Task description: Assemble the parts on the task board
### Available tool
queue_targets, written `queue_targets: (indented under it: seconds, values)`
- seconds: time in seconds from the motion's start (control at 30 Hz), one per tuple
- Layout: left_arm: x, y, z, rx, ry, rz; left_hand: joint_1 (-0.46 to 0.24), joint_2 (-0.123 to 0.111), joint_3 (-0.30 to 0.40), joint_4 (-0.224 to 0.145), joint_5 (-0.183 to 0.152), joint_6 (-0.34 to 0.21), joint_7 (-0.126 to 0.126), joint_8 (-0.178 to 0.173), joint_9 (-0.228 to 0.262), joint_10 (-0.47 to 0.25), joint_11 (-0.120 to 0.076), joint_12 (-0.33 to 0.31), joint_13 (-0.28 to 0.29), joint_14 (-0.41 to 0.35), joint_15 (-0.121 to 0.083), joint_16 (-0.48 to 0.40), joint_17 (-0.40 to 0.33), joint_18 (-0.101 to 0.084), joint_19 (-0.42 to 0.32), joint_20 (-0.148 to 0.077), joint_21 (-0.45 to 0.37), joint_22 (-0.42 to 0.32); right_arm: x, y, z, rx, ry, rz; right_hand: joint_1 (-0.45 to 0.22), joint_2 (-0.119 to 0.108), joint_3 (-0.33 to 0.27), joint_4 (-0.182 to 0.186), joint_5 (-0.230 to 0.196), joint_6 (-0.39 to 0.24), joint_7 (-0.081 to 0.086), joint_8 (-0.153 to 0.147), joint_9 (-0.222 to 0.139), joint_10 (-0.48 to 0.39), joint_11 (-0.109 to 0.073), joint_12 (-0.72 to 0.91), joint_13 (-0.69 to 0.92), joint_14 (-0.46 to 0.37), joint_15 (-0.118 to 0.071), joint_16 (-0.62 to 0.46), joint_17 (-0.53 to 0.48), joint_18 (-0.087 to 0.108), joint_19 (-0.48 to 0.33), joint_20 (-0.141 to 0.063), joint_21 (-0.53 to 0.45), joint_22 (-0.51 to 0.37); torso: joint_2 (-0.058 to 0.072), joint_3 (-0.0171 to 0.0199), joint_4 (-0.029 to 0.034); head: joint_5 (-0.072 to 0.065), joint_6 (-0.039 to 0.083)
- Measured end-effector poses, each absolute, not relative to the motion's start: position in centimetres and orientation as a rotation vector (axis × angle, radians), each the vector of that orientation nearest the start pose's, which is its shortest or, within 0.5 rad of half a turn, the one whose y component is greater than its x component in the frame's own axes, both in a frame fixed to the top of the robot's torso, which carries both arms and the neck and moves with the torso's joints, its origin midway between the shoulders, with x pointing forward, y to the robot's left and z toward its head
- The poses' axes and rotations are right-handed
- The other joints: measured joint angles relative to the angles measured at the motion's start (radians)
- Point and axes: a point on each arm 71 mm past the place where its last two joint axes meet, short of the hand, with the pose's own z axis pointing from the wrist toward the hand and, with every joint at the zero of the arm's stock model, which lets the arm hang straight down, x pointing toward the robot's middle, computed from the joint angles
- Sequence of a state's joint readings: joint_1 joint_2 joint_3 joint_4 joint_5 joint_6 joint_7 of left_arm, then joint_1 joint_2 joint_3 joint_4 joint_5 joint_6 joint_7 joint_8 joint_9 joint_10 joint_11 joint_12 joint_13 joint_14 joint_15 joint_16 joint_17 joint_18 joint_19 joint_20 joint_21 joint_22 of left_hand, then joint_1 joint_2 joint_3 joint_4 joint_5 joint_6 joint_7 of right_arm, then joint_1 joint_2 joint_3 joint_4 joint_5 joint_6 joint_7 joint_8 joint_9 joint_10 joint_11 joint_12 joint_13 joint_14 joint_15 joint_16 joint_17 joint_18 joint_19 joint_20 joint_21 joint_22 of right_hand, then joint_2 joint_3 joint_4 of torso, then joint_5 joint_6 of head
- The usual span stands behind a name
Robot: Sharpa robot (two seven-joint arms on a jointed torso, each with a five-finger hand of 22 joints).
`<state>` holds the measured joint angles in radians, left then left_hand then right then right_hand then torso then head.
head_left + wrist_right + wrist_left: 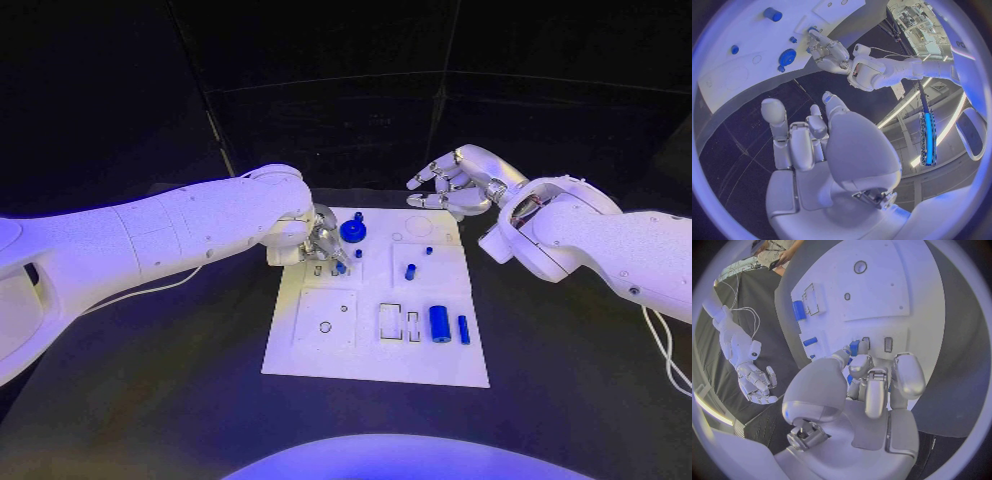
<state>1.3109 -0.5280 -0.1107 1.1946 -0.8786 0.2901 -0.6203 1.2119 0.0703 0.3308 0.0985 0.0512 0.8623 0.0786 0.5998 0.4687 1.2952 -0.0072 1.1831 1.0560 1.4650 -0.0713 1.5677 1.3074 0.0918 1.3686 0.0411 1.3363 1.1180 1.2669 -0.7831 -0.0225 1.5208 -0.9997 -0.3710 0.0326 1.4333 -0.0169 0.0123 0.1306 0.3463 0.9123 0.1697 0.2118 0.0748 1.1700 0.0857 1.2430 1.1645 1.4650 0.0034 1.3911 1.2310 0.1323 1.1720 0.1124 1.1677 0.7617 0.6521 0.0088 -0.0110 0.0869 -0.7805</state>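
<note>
Nearest the head camera lies the near edge of the white task board (378, 300), a flat plate in the middle of the black table (173, 400). Toward its near right corner a thick blue cylinder (438, 323) and a thinner blue rod (463, 329) lie side by side, close but apart, each with its long axis running away from the robot. Just left of them are two outlined rectangular recesses (391, 321); whether anything sits in them is hard to tell. A small ring-shaped mark (325, 327) shows on the raised square at the near left.

Mid-board, a short blue peg (410, 270) stands upright, with a smaller blue peg (428, 251) beyond it. A round blue disc-shaped part (353, 231) sits near the far left corner.

The left hand (313, 243) is down on the board's left edge, fingers curled together over a small blue part (854, 347). In the left wrist view the fingertips (859, 365) crowd around this piece, which hides most of it; whether it is pinched or merely touched cannot be told.

The right hand (454, 185) hovers beyond the far right corner of the board, over the table, fingers partly curled and holding nothing; the right wrist view shows its palm (811, 150) bare.
</note>
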Motion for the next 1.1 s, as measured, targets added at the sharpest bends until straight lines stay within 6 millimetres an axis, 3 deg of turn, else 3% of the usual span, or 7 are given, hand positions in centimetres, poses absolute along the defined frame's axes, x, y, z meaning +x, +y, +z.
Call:
queue_targets:
  seconds: [0.03,0.13,0.3,0.73,1.1]
  values:
    - [52.9,15.3,-22.1,-0.23,2.506,-0.344,-0.021,-0.012,0.051,-0.02,0.0,0.0,0.0,0.005,0.006,0.0,0.0,0.0,-0.001,0.0,0.0,0.0,0.0,0.0,0.0,0.0,0.0,0.0,49.9,-17.1,-14.2,0.176,1.606,1.009,0.0,0.0,0.0,0.0,0.0,0.0,0.0,0.0,0.0,0.0,0.0,0.0,0.0,0.0,0.0,0.0,0.0,0.0,0.0,0.0,0.0,0.0,0.0,0.0,0.0001,0.0,0.0]
    - [52.8,15.5,-22.1,-0.25,2.504,-0.357,-0.066,-0.035,0.123,-0.025,0.0,-0.005,-0.002,0.02,0.025,0.0,0.0,0.0,-0.001,0.0,0.0,0.0,0.0,0.0,0.0,0.0,0.0,0.002,49.9,-17.1,-14.2,0.179,1.609,1.005,0.0,0.0,0.0,0.0,0.0,0.0,0.0,0.0,0.0,0.0,0.0,0.0,0.0,0.0,0.0,0.0,0.0,0.0,0.0,0.0,0.0,-0.001,0.0,-0.0001,0.0001,0.002,-0.001]
    - [52.7,16.2,-22.0,-0.293,2.488,-0.383,-0.089,-0.046,0.169,-0.027,0.0,-0.009,-0.005,0.033,0.042,0.004,0.004,0.0,0.003,0.0,0.0,0.0,0.0,0.0,0.0,0.0,0.0,0.006,50.1,-17.2,-14.3,0.185,1.615,0.996,0.0,0.0,-0.003,0.003,0.005,0.0,0.0,0.001,0.0,0.0,0.0,0.0,-0.001,0.0,0.0,0.0,0.0,0.0,0.0,0.0,0.0,-0.002,0.0,-0.0002,0.0002,0.002,0.0]
    - [51.8,17.7,-21.4,-0.388,2.393,-0.454,-0.106,-0.056,0.195,-0.031,-0.001,-0.014,-0.007,0.04,0.053,0.007,0.0,0.0,-0.005,0.0,0.0,0.0,0.0,0.0,0.0,0.0,0.003,0.014,50.3,-17.3,-14.6,0.196,1.635,0.978,0.0,0.0,-0.005,0.005,0.005,0.0,0.0,0.005,0.0,0.0,0.0,0.0,-0.004,0.0,0.0,0.0,0.0,0.0,0.0,0.0,-0.003,-0.004,-0.001,0.0001,0.0028,0.007,0.001]
    - [51.0,18.1,-22.1,-0.387,2.315,-0.481,-0.115,-0.065,0.212,-0.042,-0.001,-0.014,-0.007,0.046,0.059,0.007,0.0,-0.01,-0.018,0.0,0.0,0.0,0.0,0.0,0.0,0.0,0.004,0.017,50.4,-17.4,-14.7,0.197,1.642,0.974,0.0,0.0,-0.005,0.005,0.005,0.0,0.0,0.005,0.0,0.0,0.0,0.0,-0.004,0.0,0.0,0.0,0.0,0.0,0.0,0.0,-0.003,-0.004,-0.001,0.0009,0.0018,0.01,0.001]
